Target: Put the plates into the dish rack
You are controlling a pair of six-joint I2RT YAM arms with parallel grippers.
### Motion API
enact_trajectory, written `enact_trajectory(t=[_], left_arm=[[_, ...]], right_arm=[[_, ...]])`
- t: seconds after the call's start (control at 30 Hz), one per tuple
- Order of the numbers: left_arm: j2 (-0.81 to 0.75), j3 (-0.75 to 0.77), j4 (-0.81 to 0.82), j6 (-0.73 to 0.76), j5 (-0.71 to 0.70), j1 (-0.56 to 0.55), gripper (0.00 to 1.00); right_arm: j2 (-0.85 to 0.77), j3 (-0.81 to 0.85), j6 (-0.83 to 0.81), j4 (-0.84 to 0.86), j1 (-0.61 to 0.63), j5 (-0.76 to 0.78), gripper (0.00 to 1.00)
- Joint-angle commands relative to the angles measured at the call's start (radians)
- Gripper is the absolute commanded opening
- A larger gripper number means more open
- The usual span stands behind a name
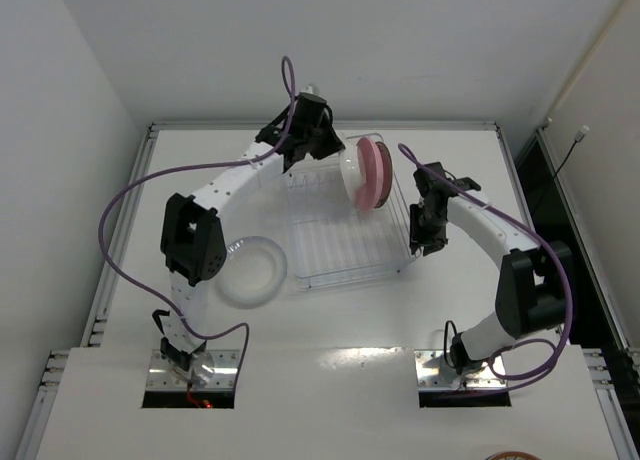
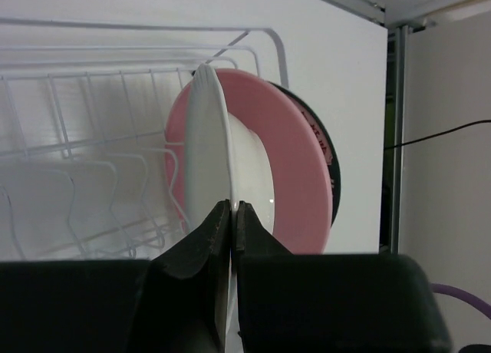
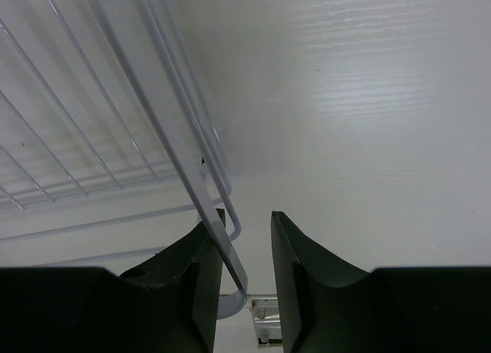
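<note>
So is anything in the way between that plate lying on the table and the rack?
Nothing visible. The clear plate lies flat just left of the rack, almost touching it, and the rack's near slots look free. The left pincer holds a white plate at the far end.

At the black left claw (image 2: 232,211), the thin round plate (image 2: 207,138) is whitish. Behind it the round plain plate (image 2: 295,169) is pink, and the last round plate (image 2: 328,157) is dark-rimmed and patterned. The wire rack (image 2: 115,24) is white.
</note>
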Motion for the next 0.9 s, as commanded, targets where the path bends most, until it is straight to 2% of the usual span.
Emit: enact_trajectory(t=[0.0,0.2,0.47,0.67,0.87], left_arm=[[-0.040,0.088,0.080,-0.062,-0.058,-0.021,0.00],[-0.011,0.098,0.052,-0.071,-0.132,-0.055,0.00],[0.052,0.182,-0.092,-0.080,-0.299,-0.113,0.00],[0.111,0.203,-0.150,-0.089,-0.299,-0.133,0.00],[0.144,0.240,-0.259,-0.089,-0.379,-0.153,0.00]], right_arm=[[0.000,-0.002,-0.007,0.008,-0.012,-0.003,0.27],[0.000,-0.002,-0.027,0.008,-0.021,-0.013,0.27],[0.009,-0.011,-0.058,-0.001,-0.030,-0.034,0.26],[0.000,-0.011,-0.067,-0.010,-0.048,-0.034,0.26],[-0.010,-0.020,-0.076,-0.010,-0.048,-0.054,0.26]])
